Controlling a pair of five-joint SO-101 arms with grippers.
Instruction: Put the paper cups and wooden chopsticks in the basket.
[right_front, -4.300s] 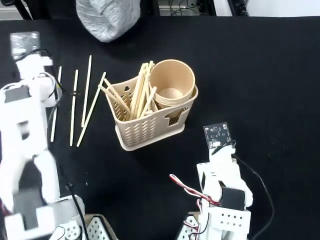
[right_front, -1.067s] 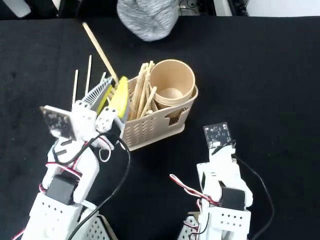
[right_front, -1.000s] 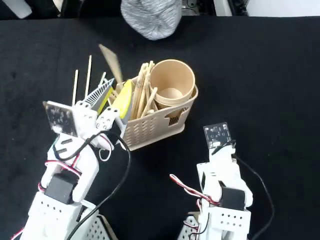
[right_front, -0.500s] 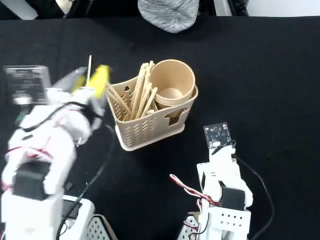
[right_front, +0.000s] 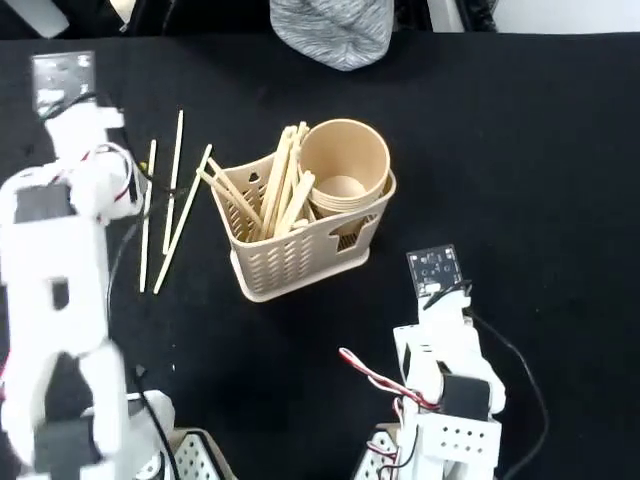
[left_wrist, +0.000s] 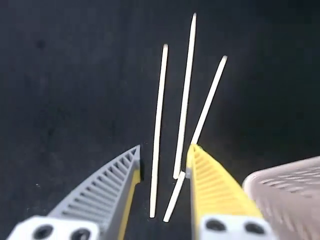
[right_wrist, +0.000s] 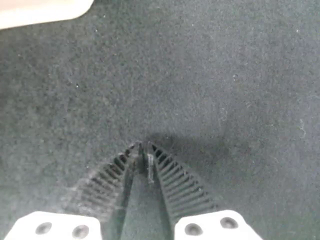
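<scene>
A beige slotted basket (right_front: 300, 245) stands mid-table. In it are stacked paper cups (right_front: 343, 165) and several wooden chopsticks (right_front: 272, 190) leaning in its left half. Three loose chopsticks (right_front: 175, 185) lie on the black cloth left of the basket. My left arm (right_front: 55, 230) rises over them. My left gripper (left_wrist: 165, 147) is open above the chopsticks (left_wrist: 186, 90), the grey finger (left_wrist: 117, 182) to one side and the yellow finger (left_wrist: 210, 182) over the near end of one stick. My right gripper (right_wrist: 143, 148) is shut and holds nothing, low over bare cloth in front of the basket.
The basket's wall (left_wrist: 292, 192) is close beside my yellow finger. A basket corner (right_wrist: 40, 10) lies ahead of the right gripper. A grey bundle (right_front: 330, 25) sits at the far table edge. My right arm (right_front: 445, 375) rests near the front edge.
The left gripper carried a chopstick over the basket, let it go there, then swung back left over the loose sticks, now one fewer. The grey bundle shifted. The right arm kept still.
</scene>
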